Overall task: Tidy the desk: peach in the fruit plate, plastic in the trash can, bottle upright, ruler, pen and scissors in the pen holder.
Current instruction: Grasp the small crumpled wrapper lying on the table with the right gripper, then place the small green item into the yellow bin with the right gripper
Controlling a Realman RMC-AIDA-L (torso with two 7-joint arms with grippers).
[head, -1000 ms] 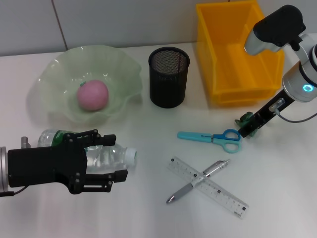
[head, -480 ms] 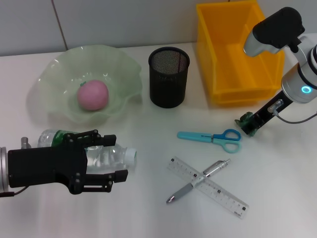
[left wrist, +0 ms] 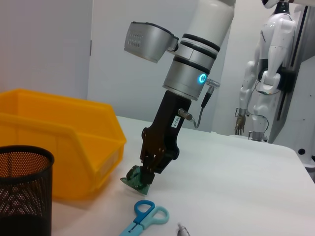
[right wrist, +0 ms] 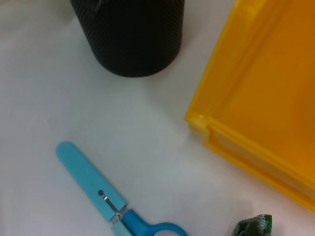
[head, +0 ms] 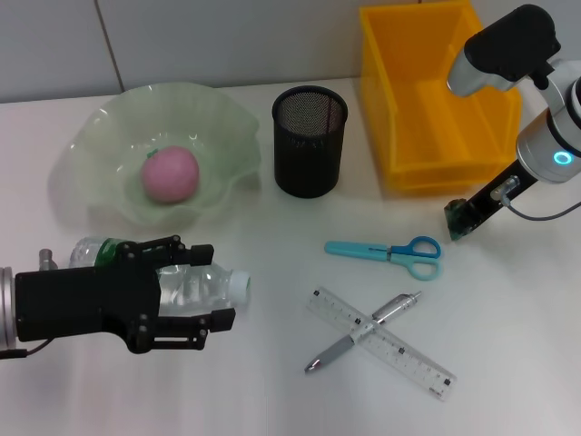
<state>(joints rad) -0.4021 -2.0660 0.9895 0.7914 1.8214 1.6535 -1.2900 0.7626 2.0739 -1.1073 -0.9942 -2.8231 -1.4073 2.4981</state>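
Right gripper [head: 457,221] low, left gripper [head: 195,294] level.

No lettering or number can be read anywhere

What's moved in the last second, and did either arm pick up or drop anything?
The right gripper, shut on the green plastic scrap, has lifted it slightly. Nothing was let go. The left gripper stays above the lying bottle; the peach, pen holder, ruler and pen are unchanged.
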